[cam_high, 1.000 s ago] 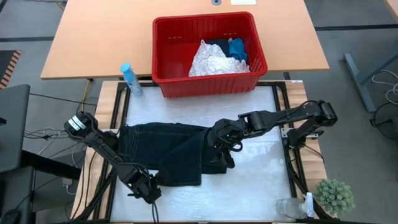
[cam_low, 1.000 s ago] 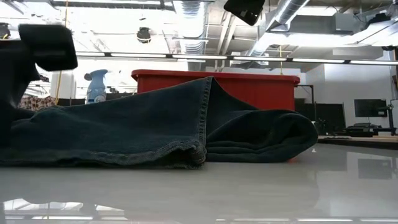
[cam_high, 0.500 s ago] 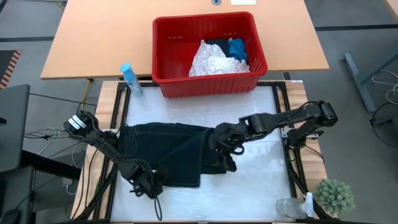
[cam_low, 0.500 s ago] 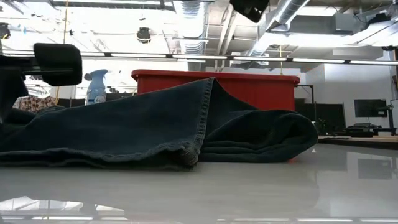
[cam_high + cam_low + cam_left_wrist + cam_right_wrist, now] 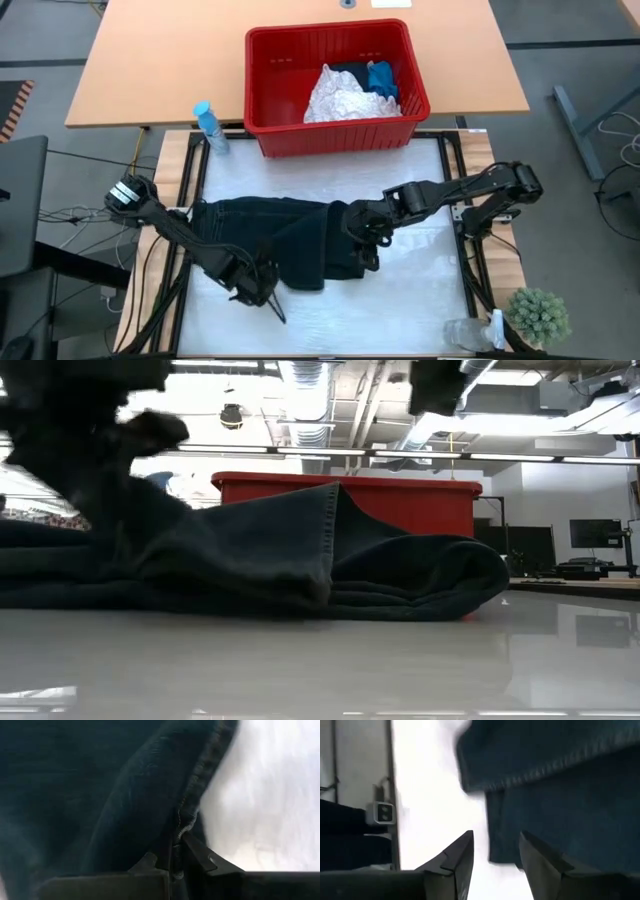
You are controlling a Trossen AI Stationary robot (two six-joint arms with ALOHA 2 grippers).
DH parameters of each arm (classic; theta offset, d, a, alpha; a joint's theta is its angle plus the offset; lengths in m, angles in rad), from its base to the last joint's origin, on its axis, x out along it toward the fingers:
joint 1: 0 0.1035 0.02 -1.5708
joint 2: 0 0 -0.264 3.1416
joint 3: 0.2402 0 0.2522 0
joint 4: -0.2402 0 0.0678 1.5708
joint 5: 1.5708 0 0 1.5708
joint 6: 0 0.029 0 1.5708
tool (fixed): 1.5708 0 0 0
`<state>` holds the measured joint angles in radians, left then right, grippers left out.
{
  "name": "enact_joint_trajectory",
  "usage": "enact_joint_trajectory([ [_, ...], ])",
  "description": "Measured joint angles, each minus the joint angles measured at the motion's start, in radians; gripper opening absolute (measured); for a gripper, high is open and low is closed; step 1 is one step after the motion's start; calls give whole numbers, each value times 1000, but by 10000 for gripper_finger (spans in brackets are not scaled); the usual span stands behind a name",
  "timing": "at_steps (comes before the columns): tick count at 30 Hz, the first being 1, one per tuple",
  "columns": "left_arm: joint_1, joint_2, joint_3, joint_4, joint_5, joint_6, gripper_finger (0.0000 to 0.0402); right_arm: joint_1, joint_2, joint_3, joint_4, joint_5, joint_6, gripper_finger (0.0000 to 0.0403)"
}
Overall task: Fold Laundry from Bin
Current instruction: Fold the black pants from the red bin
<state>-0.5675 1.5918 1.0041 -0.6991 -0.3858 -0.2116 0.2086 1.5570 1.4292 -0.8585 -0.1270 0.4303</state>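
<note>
The dark jeans (image 5: 290, 245) lie crumpled across the middle of the white table (image 5: 400, 310), one hemmed fold standing up in the low view; the left gripper (image 5: 262, 290) sits at their near edge, its 2 jaws pressed together and pinching the stitched denim hem (image 5: 192, 802), which runs straight into the closed fingertips (image 5: 200, 855); the right gripper (image 5: 362, 228) hovers over the jeans' right side, its 2 fingers (image 5: 457, 855) spread with a clear gap, nothing between them, the tips over bare table just beside the cloth edge; the red bin (image 5: 262, 70) stands beyond the table's far edge, apart from the jeans, holding a white crinkled garment (image 5: 338, 98), a small blue one (image 5: 381, 77) and a dark piece behind them; a blue spray bottle (image 5: 209, 127) stands beside the bin's left corner.
</note>
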Motion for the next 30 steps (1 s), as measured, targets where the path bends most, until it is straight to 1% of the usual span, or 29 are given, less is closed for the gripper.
enact_joint_trajectory([
  [5,51,-121,50,-93,-46,-163,3,31,0,0,-70,10,8,169],
  [8,78,-216,56,-101,-47,-267,5,51,0,0,-73,57,7,169],
  [10,95,-277,57,-103,-57,-350,5,63,0,0,-72,111,8,169],
  [12,108,-334,57,-111,-95,-454,5,71,0,0,-72,169,14,169],
  [14,117,-393,57,-132,-155,-574,5,77,2,0,-71,207,15,168],
  [17,121,-478,57,-178,-232,-720,5,80,3,0,-67,238,15,168],
  [20,121,-550,57,-218,-278,-889,6,80,3,0,-64,239,16,168],
  [22,120,-577,57,-244,-289,-986,6,80,3,0,-53,240,16,168],
  [25,120,-580,57,-308,-293,-1156,6,79,3,0,-28,241,17,168],
  [28,116,-550,57,-409,-249,-1335,4,79,3,0,-24,241,18,168],
  [30,88,-531,56,-455,-239,-1430,3,80,3,0,-28,241,23,168],
])
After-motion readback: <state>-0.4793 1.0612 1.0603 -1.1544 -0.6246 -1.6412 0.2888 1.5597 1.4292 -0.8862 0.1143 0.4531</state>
